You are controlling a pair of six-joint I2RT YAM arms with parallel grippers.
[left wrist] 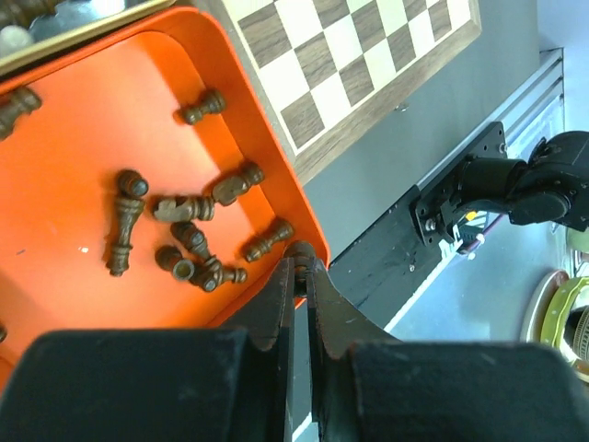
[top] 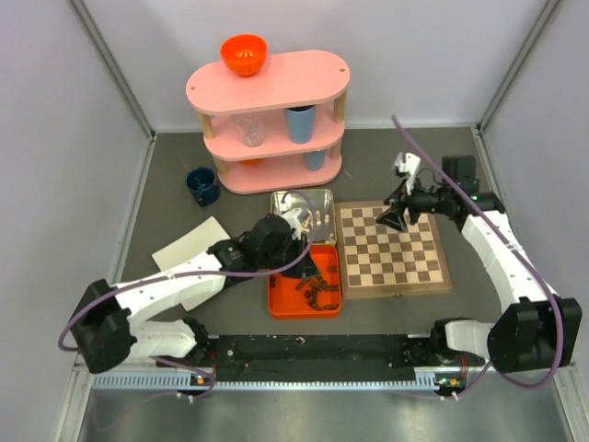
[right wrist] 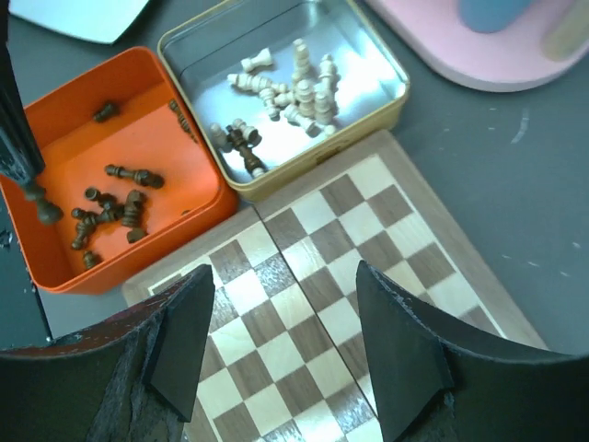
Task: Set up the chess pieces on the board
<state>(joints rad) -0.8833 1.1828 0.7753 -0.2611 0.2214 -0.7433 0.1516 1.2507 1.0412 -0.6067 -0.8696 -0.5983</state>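
The board [top: 391, 247] lies right of centre, and no piece shows on the squares in view [right wrist: 313, 276]. Dark chess pieces [left wrist: 184, 221] lie scattered in the orange tray [top: 281, 299] left of it. Pale chess pieces [right wrist: 294, 87], with a dark one among them, sit in the silver tin [right wrist: 386, 110] behind the tray. My left gripper [left wrist: 302, 258] hangs over the tray's back middle part, shut on a dark chess piece at its fingertips. My right gripper [right wrist: 281, 276] hovers open over the board's far left part [top: 396, 219], nothing between its fingers.
A pink three-tier shelf [top: 267, 83] stands at the back with an orange bowl [top: 244, 53] on top and blue cups [top: 299, 122] inside. A dark blue mug [top: 202, 184] and a white sheet [top: 189, 244] lie to the left.
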